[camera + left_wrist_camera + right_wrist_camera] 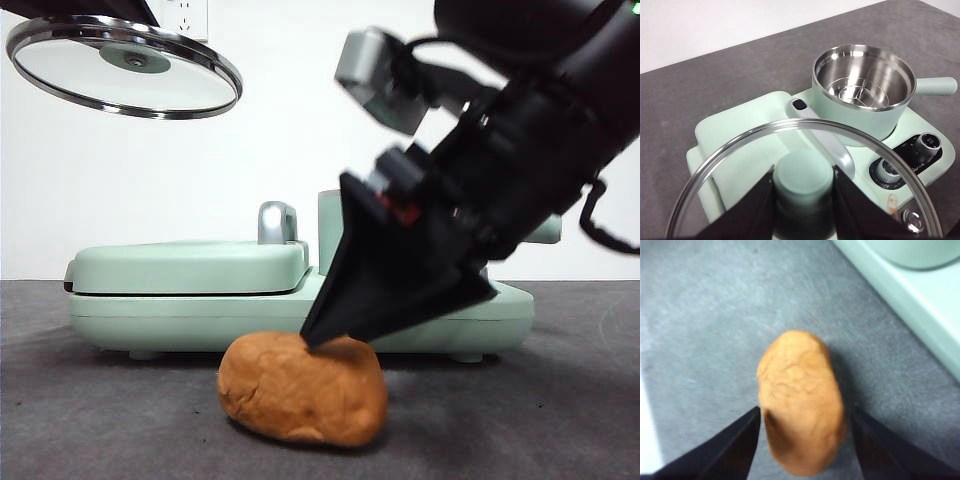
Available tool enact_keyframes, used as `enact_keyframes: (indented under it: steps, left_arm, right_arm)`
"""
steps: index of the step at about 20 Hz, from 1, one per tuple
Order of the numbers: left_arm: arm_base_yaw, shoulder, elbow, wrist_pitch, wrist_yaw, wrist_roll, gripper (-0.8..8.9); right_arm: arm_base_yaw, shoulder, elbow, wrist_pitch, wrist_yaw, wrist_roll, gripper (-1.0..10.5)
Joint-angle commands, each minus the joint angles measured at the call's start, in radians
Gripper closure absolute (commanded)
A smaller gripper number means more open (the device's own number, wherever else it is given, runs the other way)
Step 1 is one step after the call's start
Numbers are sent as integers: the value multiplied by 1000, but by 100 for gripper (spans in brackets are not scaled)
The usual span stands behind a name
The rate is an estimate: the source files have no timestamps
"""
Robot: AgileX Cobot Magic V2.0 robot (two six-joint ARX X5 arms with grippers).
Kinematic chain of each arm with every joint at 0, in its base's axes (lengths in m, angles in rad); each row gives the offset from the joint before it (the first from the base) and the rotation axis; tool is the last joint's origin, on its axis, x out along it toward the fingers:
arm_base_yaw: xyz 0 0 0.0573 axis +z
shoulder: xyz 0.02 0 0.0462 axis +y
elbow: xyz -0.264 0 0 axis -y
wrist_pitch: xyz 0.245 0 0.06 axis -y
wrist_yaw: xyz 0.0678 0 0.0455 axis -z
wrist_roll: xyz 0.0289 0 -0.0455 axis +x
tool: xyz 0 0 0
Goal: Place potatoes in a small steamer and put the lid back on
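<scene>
Right gripper (802, 440) spread wide, jaws either side of the potato (800, 400), not yet clamped; in the front view it reaches down from the upper right to the potato's top. Potato lies on the grey bench (100, 420), lower centre, just before the green cooker base (180, 300). Do it well: drop lower, centre across the narrow width, close gently, lift clear. Left gripper (802, 200) clamps the lid (125, 70) by its knob, upper left. Steamer (863, 90) sits uncovered, empty.
</scene>
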Motion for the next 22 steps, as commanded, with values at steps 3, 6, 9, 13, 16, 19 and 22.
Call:
enact_keyframes:
  steps: [3, 6, 9, 13, 16, 19, 22]
  left_arm:
    - [-3, 0, 13, 34, 1, 7, 803]
    - [-3, 0, 13, 34, 1, 7, 803]
    - [-3, 0, 13, 34, 1, 7, 803]
    - [-3, 0, 13, 34, 1, 7, 803]
    - [-3, 0, 13, 34, 1, 7, 803]
    - [-3, 0, 13, 34, 1, 7, 803]
    - [-3, 0, 13, 34, 1, 7, 803]
  right_arm:
    - [10, -11, 16, -10, -7, -3, 701]
    - [25, -11, 16, -13, -23, -79, 560]
    - [33, -4, 16, 0, 22, -119, 541]
    - [33, 59, 16, 11, 24, -118, 541]
    - [43, 93, 16, 10, 25, -117, 568]
    - [46, 94, 16, 10, 24, -116, 740]
    - [46, 90, 16, -8, 24, -89, 756]
